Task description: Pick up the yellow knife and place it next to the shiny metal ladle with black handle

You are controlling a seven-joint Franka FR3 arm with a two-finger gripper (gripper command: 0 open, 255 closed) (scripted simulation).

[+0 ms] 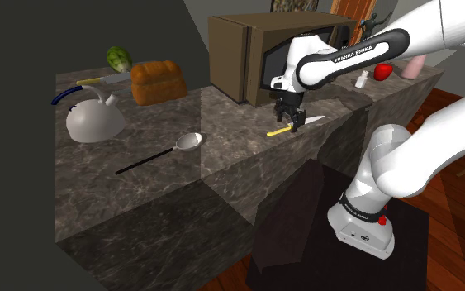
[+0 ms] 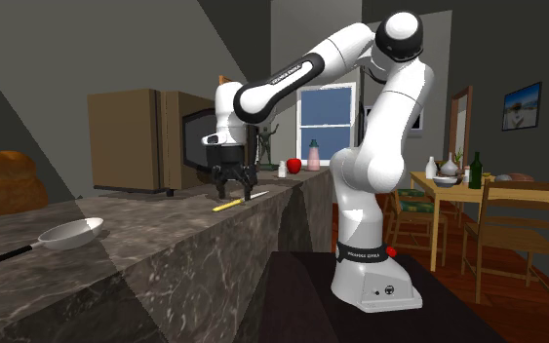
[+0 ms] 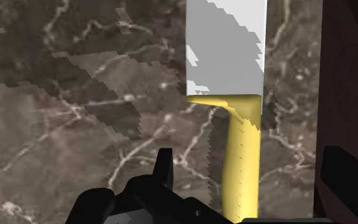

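Just over counter (image 1: 222, 161), spread pincer (image 1: 290, 121) straddles yellow knife (image 3: 241, 146).

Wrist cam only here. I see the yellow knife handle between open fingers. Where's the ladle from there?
Observer: The ladle lies on the same counter, toward the shoulder view's left of the knife, with bare stone between them.
Operator: Which way does its handle point?
Observer: Away from the knife. The black handle runs toward the shoulder view's lower left, and the bowl end is nearer the knife.
Operator: Anything past it?
Observer: A grey kettle stands further left, beyond the ladle.
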